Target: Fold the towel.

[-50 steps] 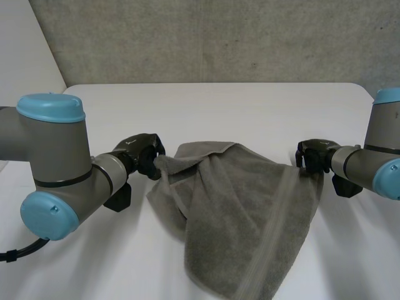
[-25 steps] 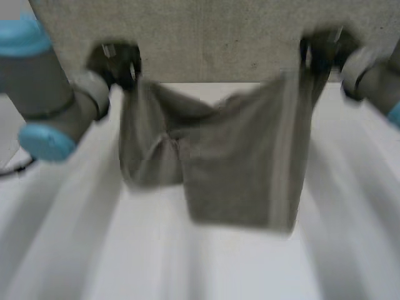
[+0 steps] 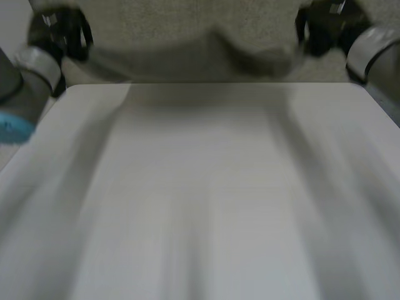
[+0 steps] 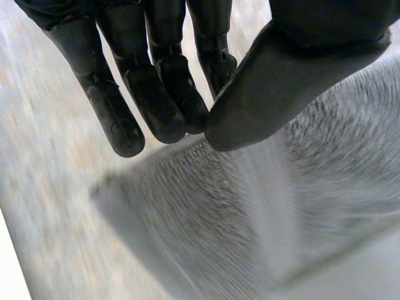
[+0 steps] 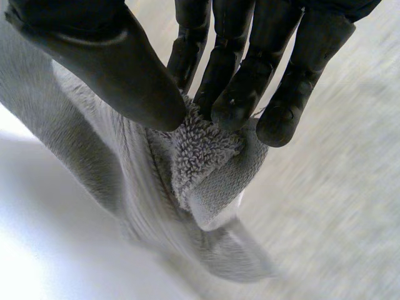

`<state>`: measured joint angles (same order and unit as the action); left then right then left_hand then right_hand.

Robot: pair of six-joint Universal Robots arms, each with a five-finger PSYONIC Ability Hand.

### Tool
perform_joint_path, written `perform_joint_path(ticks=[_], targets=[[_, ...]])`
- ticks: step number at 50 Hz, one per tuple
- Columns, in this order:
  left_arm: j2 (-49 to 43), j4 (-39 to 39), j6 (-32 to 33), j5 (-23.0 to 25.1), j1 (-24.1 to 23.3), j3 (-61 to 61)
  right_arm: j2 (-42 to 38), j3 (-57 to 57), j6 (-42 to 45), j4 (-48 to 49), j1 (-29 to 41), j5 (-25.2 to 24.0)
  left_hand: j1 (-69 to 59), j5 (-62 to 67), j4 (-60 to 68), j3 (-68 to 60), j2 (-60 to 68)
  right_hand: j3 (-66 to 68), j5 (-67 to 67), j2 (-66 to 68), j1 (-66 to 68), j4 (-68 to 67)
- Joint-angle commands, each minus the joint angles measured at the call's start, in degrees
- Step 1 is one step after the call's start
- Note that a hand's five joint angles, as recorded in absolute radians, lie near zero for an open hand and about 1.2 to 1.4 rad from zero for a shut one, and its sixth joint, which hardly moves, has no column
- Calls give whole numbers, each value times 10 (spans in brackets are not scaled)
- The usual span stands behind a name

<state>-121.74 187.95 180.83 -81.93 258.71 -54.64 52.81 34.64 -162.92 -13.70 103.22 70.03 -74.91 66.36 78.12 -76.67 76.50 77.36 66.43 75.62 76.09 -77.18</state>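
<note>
The grey towel (image 3: 206, 55) hangs high over the table's far edge, stretched between both hands. My left hand (image 3: 62, 34) holds its left end: in the left wrist view the fingers (image 4: 156, 100) and thumb pinch the towel (image 4: 250, 212) at its upper edge near a corner. My right hand (image 3: 325, 28) holds the right end: in the right wrist view the thumb (image 5: 106, 62) and fingers are shut on a bunched corner of the towel (image 5: 200, 156), and the rest of the cloth hangs down below the palm.
The white table (image 3: 200, 187) lies bare below the raised towel. A grey wall (image 3: 187, 19) stands behind it. Both arms reach in from the sides, left arm (image 3: 25, 81) and right arm (image 3: 375, 53).
Both hands have risen fast from table height, lifting the towel off the table. The crumpled towel now stretches out between them, and the hands have moved further apart.
</note>
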Motion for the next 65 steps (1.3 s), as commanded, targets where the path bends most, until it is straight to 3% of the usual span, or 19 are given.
perform_joint_path(ticks=[1,5,9,14,27,36,38,41,43,48,53,57,59,61,65], targets=[[-19,108,17,53,19,-200,-4,223,118,24,-1,0,-51,36,19,-33,35,26,36,44,39,-28],[-39,127,55,69,19,-256,-23,340,171,66,-1,3,-48,33,16,-30,32,26,36,44,39,-28],[-49,124,150,76,20,-310,-24,393,198,90,-4,6,-48,33,16,-30,32,26,36,44,39,-28],[-24,124,203,76,34,-343,5,434,208,99,-9,15,-51,36,19,-33,35,26,36,44,39,-28],[90,102,198,82,55,-372,131,494,205,96,-22,11,-51,36,19,-33,35,26,36,44,39,-28],[211,63,135,116,100,-426,223,506,212,57,-79,7,-51,36,19,-33,35,26,36,44,39,-28],[241,59,116,133,115,-444,245,510,212,28,-104,1,-51,36,19,-33,35,26,36,44,39,-28],[321,53,68,199,172,-497,287,515,216,-28,-145,-23,-51,36,19,-33,35,26,36,44,39,-28],[343,54,55,224,192,-513,323,518,225,-79,-184,-72,-51,36,19,-33,35,26,36,44,39,-28],[378,56,26,289,228,-538,341,515,233,-115,-222,-138,-51,36,19,-33,35,26,36,44,39,-28],[368,64,18,309,226,-536,327,508,226,-106,-219,-154,-51,36,19,-33,35,26,36,44,39,-28],[276,86,20,300,200,-503,268,493,227,-87,-208,-133,-51,36,19,-33,35,26,36,44,39,-28],[237,89,20,297,180,-481,236,475,226,-79,-193,-109,-51,36,19,-33,35,26,36,44,39,-28],[201,89,21,289,162,-458,184,435,225,-74,-150,-54,-51,36,19,-33,35,26,36,44,39,-28],[99,85,27,239,127,-378,136,398,224,-73,-118,-4,-51,36,19,-33,35,26,36,44,39,-28]])
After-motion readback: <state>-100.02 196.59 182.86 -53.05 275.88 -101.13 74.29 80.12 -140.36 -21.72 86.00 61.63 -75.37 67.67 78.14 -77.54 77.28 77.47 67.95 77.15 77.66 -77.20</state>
